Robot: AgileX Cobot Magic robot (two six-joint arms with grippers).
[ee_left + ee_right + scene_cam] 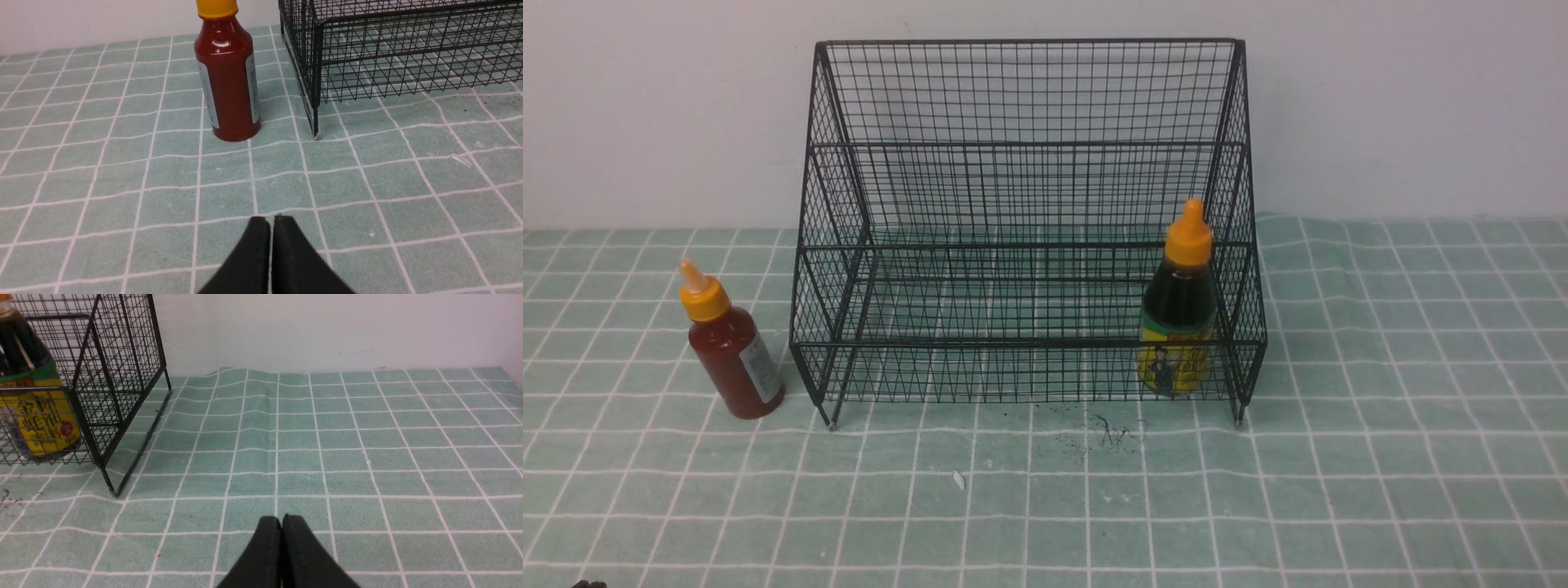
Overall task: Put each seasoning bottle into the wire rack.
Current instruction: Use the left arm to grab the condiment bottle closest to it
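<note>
The dark sauce bottle (1178,314) stood upright inside the wire rack (1029,145), on the lowest front tier at the rack's right end, its orange cap rising above the low front rail. The red sauce bottle (737,359) stood outside, on the green checked tablecloth (1388,392), just left of the rack's front left foot and apart from it.

Only the front view took in both bottles and the whole rack, with its tall back against the pale wall (645,106) and some black marks (1115,431) on the cloth just before the front rail. Neither set of fingertips showed there.

The left wrist view showed the left gripper (271,222) low over the cloth, jaws pressed together with nothing between them. It pointed toward the red bottle, well apart from it. This view gave the white label wrapping the bottle's sides and the rack's near corner foot beside it, while the tip of the cap was cut off by the frame edge.

The right wrist view showed the right gripper (281,522) likewise clenched and empty, over bare cloth to the right of the rack. Here the dark bottle appeared through the mesh, close enough to show a green band and printed characters on its yellow label. A ripple in the cloth near the wall also showed.
</note>
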